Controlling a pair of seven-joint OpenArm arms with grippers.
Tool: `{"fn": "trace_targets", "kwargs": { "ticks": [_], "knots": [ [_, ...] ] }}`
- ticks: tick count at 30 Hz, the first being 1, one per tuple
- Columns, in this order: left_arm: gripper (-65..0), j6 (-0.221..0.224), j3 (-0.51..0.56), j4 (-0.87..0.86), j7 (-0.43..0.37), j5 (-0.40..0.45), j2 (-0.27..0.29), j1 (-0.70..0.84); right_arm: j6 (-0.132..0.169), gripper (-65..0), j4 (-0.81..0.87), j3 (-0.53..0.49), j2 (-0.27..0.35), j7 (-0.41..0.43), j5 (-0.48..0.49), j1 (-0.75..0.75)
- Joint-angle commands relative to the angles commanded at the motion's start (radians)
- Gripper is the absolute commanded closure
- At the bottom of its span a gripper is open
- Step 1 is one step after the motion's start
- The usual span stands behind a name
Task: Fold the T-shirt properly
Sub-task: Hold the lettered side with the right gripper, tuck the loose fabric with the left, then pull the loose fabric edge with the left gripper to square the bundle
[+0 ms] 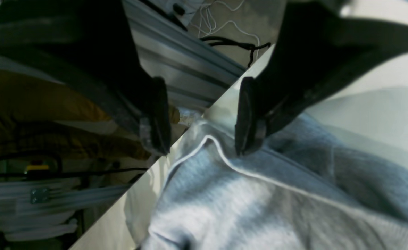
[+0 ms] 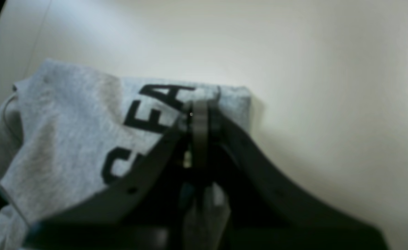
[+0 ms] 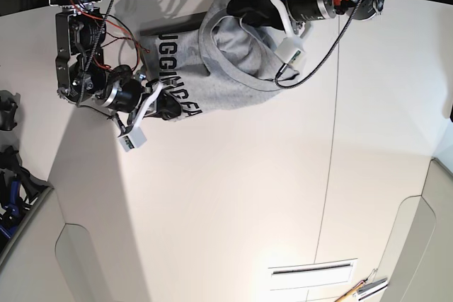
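Observation:
The light grey T-shirt (image 3: 233, 76) lies bunched at the table's far edge, with part of it turned over. Its black lettering (image 3: 180, 93) faces up on the left part. My right gripper (image 2: 198, 107) is shut on the shirt's near edge beside the letters (image 2: 155, 111); in the base view it (image 3: 170, 109) sits at the shirt's lower left corner. My left gripper (image 1: 202, 139) is open over a stitched hem (image 1: 224, 161) of the shirt (image 1: 252, 208). Its right fingertip (image 1: 245, 139) touches the cloth and its left fingertip (image 1: 158, 132) hangs past the table edge. In the base view it (image 3: 241, 6) is at the shirt's top.
The white table (image 3: 233, 196) stretches forward of the shirt. Past the table's far edge are an aluminium rail (image 1: 186, 66) and loose cables (image 1: 235, 43). Black items (image 3: 7, 114) sit at the left edge. A slot (image 3: 311, 270) and tools (image 3: 368, 288) are at the front right.

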Motion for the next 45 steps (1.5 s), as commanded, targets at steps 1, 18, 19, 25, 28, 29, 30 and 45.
{"fn": "trace_targets", "kwargs": {
  "ticks": [1, 18, 19, 25, 28, 29, 30, 45],
  "knots": [
    [-33.1, 0.000, 0.000, 0.000, 0.000, 0.006, 0.003, 0.000, 0.000, 0.0, 0.000, 0.000, 0.000, 0.000, 0.000, 0.000],
    [0.0, 0.000, 0.114, 0.010, -0.099, 0.212, 0.002, 0.000, 0.000, 0.0, 0.000, 0.000, 0.000, 0.004, -0.002, 0.000],
    [0.0, 0.000, 0.106, 0.016, -0.086, 0.212, 0.002, 0.000, 0.000, 0.0, 0.000, 0.000, 0.000, 0.004, -0.005, 0.000],
    [0.0, 0.000, 0.007, 0.095, -0.027, 0.212, 0.002, 0.000, 0.000, 0.0, 0.000, 0.000, 0.000, 0.004, -0.009, 0.000],
    [0.0, 0.000, -0.028, 0.154, 0.006, 0.211, 0.001, 0.006, 0.000, 0.0, 0.000, 0.000, 0.000, 0.004, -0.017, 0.000],
    [0.0, 0.000, -0.035, 0.169, 0.004, 0.211, -0.001, 0.016, 0.000, 0.0, 0.000, 0.000, 0.000, 0.004, -0.021, 0.000],
    [0.0, 0.000, -0.042, 0.182, 0.005, 0.206, -0.001, 0.025, 0.000, 0.0, 0.000, 0.000, 0.000, 0.004, -0.029, 0.000],
    [0.0, 0.000, -0.075, 0.280, 0.004, 0.282, -0.063, 0.044, 0.000, 0.0, 0.000, 0.001, 0.011, 0.004, -0.035, 0.016]
  ]
}}
